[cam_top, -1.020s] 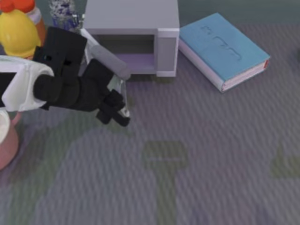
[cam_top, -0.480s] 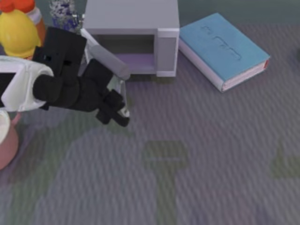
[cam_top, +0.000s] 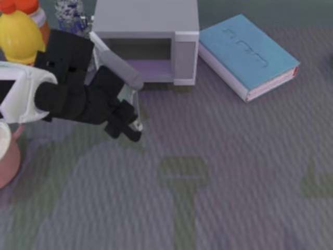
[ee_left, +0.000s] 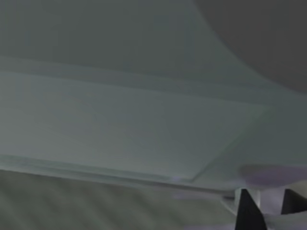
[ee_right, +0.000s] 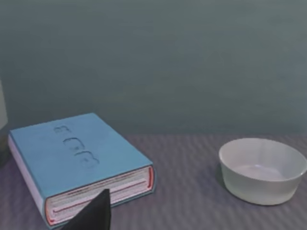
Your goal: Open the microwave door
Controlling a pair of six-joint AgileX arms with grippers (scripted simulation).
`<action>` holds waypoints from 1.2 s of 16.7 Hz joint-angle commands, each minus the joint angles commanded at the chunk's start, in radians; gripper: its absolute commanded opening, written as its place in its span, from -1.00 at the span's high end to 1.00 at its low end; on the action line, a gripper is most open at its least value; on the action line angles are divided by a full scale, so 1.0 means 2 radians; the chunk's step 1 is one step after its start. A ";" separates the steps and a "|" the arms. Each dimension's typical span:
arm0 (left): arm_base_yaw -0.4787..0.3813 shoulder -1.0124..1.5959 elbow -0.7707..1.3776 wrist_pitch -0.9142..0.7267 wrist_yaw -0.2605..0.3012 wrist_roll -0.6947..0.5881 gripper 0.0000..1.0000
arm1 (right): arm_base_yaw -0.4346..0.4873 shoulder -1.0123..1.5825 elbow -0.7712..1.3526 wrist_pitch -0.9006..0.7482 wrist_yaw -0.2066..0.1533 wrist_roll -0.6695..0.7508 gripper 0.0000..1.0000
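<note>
The microwave (cam_top: 145, 39) sits at 11 o'clock on the table. Its door (cam_top: 117, 67) stands swung open toward 5 o'clock, the left gripper (cam_top: 130, 122) pinching the door's outer edge, likely to pull it wider.

The left arm (cam_top: 26, 96) has a glossy white rounded shell beside the microwave (cam_top: 145, 41), running into a matte black boxy wrist block and chunky black segments. Its left pincer (cam_top: 127, 125) is black with short angular fingers. Of the right pincer (ee_right: 93, 213), only one dark pointed fingertip shows.
</note>
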 joint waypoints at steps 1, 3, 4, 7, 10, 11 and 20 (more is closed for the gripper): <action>0.004 0.000 0.000 -0.003 0.004 0.007 1.00 | 0.000 0.000 0.000 0.000 0.000 0.000 -1.00; 0.010 -0.002 0.000 -0.008 0.013 0.021 1.00 | 0.000 0.000 0.000 0.000 0.000 0.000 -1.00; 0.013 -0.003 0.000 -0.010 0.018 0.028 1.00 | 0.000 0.000 0.000 0.000 0.000 0.000 -1.00; 0.024 -0.005 -0.001 -0.019 0.032 0.050 1.00 | 0.000 0.000 0.000 0.000 0.000 0.000 -1.00; 0.026 -0.005 -0.001 -0.020 0.034 0.053 1.00 | 0.000 0.000 0.000 0.000 0.000 0.000 -1.00; 0.026 -0.005 -0.001 -0.020 0.034 0.053 1.00 | 0.000 0.000 0.000 0.000 0.000 0.000 -1.00; 0.026 -0.005 -0.001 -0.020 0.034 0.053 1.00 | 0.000 0.000 0.000 0.000 0.000 0.000 -1.00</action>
